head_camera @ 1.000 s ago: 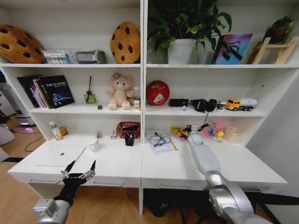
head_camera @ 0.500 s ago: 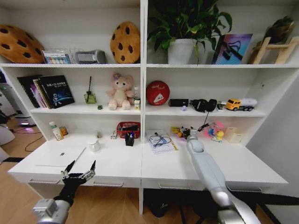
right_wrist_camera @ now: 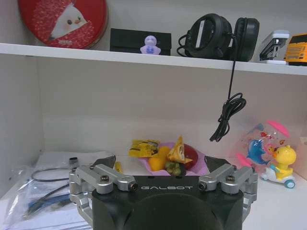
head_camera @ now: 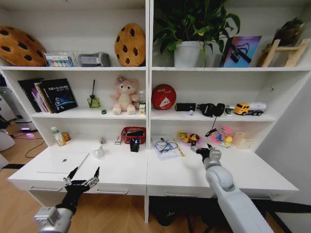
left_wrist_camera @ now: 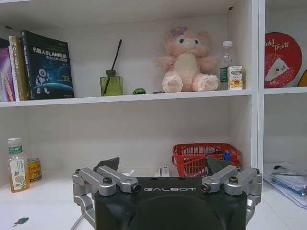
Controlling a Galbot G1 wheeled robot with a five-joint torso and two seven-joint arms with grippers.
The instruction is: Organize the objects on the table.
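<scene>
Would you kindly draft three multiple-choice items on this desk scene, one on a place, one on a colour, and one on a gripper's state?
1. Where does the silver laptop lie?
A. on the desk's left end
B. on the middle shelf
C. inside the basket

2. What colour is the mesh basket?
A. blue
B. red
C. white

3. How does the left gripper stand?
A. shut on a pen
B. shut on nothing
C. open, holding nothing

Key: 1 A, the head view shows it flat on the table at the left; 2 B, its mesh is red in the head and left wrist views; 3 C, its fingers are spread apart before the desk edge.
</scene>
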